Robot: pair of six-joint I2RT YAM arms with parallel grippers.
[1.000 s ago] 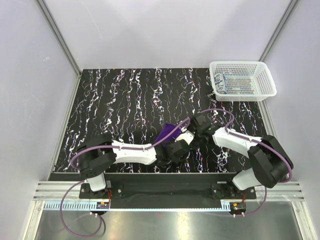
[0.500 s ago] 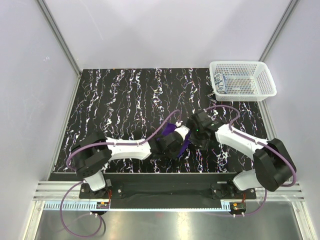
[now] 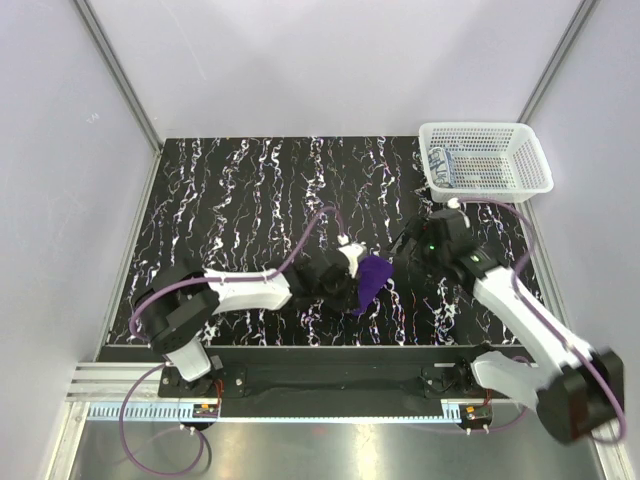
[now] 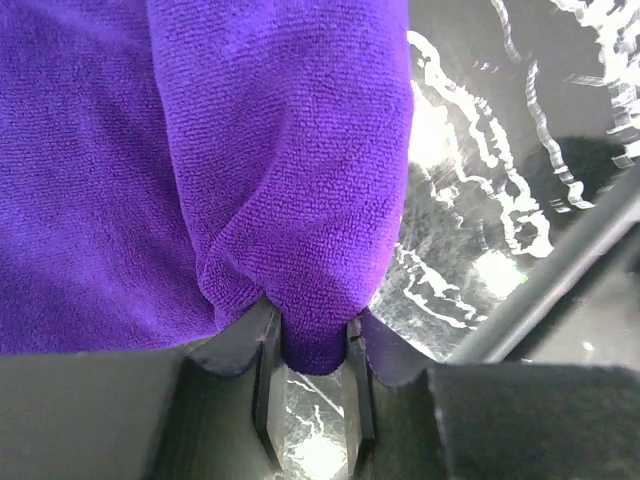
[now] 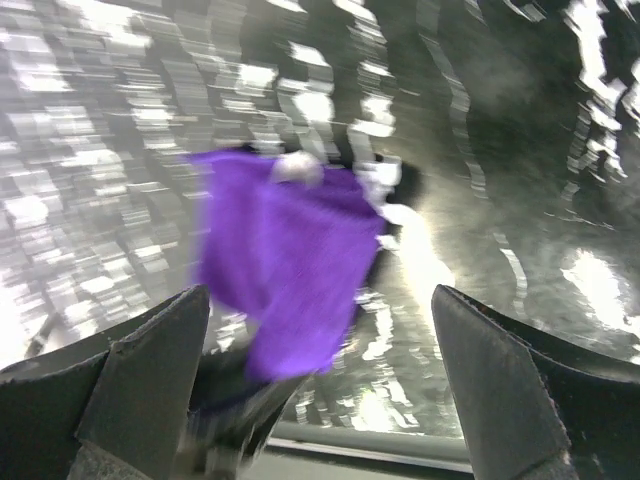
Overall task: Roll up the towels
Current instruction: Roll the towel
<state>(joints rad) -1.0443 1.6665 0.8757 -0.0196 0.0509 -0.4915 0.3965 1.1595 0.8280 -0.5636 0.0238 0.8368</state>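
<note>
Our left gripper (image 4: 312, 345) is clenched on a fold of the purple towel (image 4: 250, 150); the cloth bulges just ahead of the jaws and hangs bunched, not yet a roll. Our right gripper (image 5: 318, 292) stands spread wide and holds nothing, with the towel straight ahead of it and a little apart. So the towel sits between the two grippers, low over the counter (image 3: 250, 200); whether it touches we cannot tell

We judge the step to be laying the cloth flat before rolling. To do it well we keep the left pinch firm, bring the right gripper onto a free corner rather than the thick middle, and draw the two apart low so the soft cloth spreads without twisting. The right wrist view is blurred, so we cannot pick out a corner there

The patterned towel (image 3: 443, 165) lies in the basket (image 3: 540, 175), well beyond the right gripper. Nothing stands between the grippers but the cloth; their closeness is the risk
</note>
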